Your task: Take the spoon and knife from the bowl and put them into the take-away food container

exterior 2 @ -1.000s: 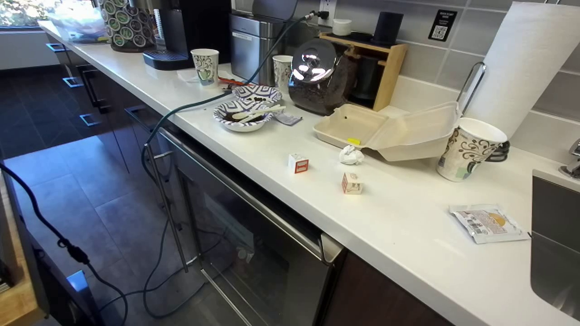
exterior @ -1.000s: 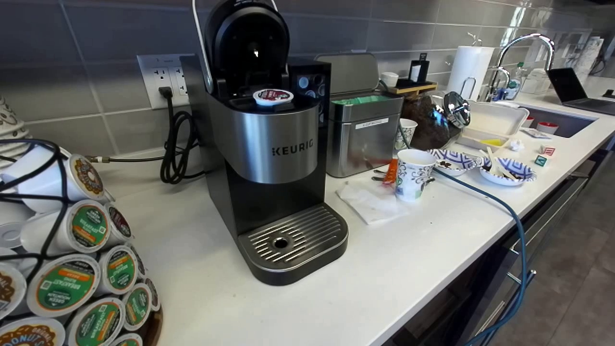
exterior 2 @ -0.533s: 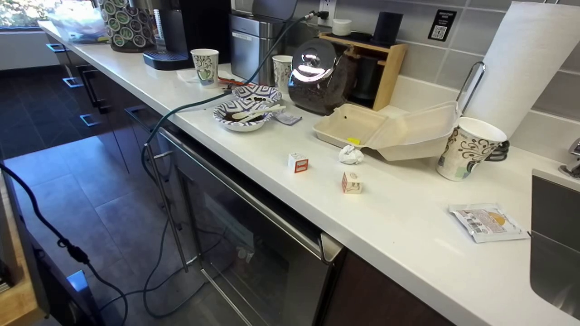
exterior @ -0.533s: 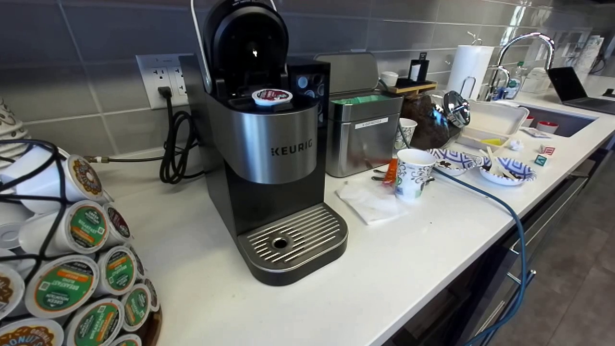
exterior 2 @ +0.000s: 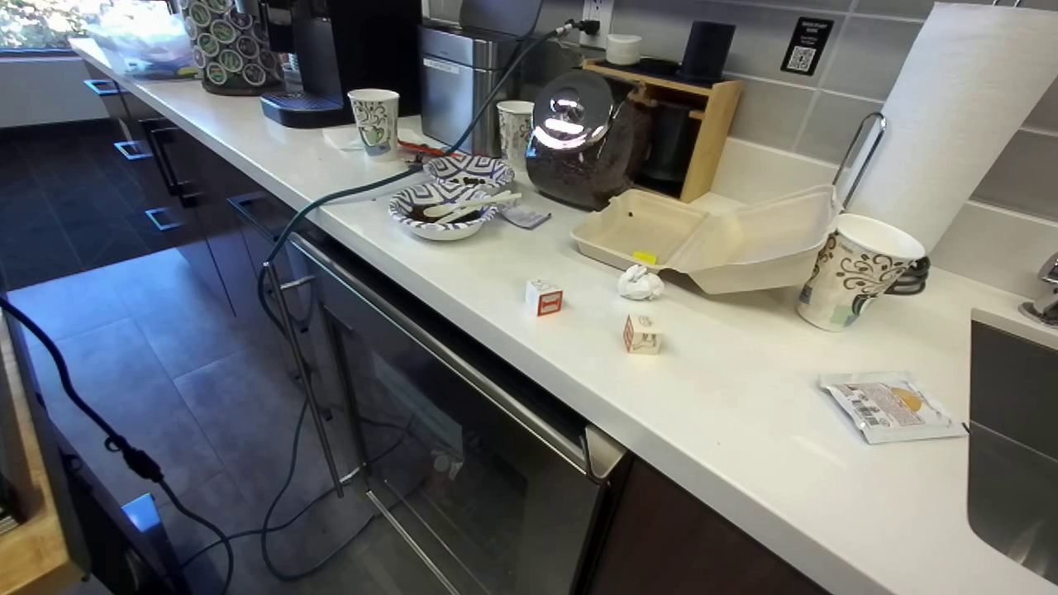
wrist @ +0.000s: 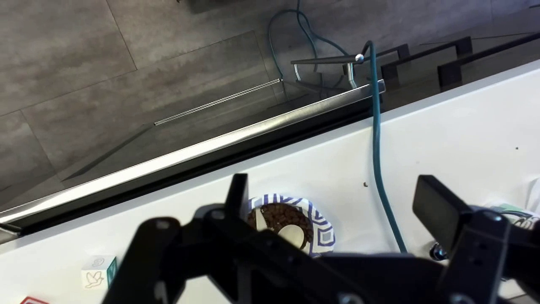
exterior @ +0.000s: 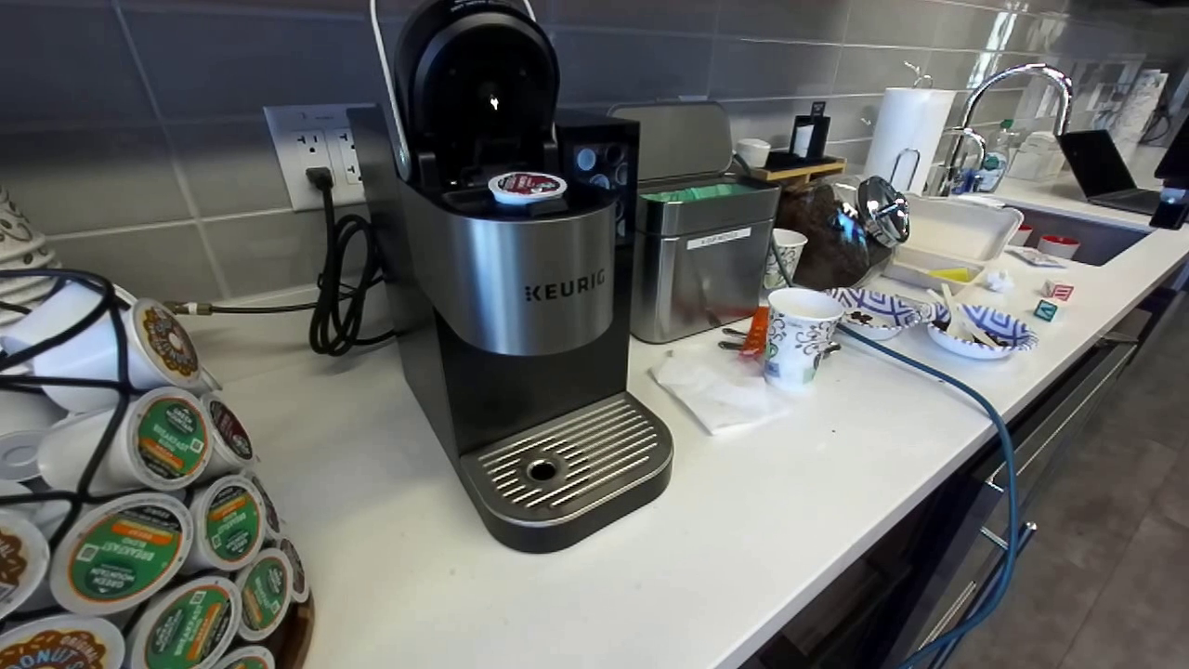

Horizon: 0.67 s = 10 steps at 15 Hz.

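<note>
Lying in bowl (wrist: 325, 236) | spoon (wrist: 292, 235), knife (wrist: 260, 220) | lengthwise toward wall (exterior 2: 777, 124), handles first

Spoon (exterior 2: 473, 205) and knife (exterior 2: 457, 216) rest in the bowl (exterior 2: 443, 234).

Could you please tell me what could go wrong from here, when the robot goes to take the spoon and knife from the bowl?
The open fingers might catch the blue-green cable, which lies near the bowl. Lifting the spoon could scatter the dark beans around it. The knife lies close to the spoon, so gripping one may drag the other.
</note>
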### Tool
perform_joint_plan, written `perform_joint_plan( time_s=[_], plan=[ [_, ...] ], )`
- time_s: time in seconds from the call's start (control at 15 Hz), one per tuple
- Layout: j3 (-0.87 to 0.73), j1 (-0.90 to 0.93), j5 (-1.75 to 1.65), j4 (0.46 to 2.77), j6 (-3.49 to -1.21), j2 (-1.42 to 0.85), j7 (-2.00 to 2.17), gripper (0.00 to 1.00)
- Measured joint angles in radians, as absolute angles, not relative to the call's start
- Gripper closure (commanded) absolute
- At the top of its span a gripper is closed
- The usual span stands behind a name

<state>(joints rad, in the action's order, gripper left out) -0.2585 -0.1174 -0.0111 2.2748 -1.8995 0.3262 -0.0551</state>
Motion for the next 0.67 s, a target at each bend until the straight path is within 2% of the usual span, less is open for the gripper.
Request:
perform_joint_plan(
  time_s=[0.2, 0.67],
  plan=[
    [-0.255, -0.125, -0.003, 2.272, -1.909, 0.325, -0.057, 0.00],
    [-0.233, -0.119, 0.171, 2.280, -2.369, 0.086, -0.062, 0.00]
  ],
)
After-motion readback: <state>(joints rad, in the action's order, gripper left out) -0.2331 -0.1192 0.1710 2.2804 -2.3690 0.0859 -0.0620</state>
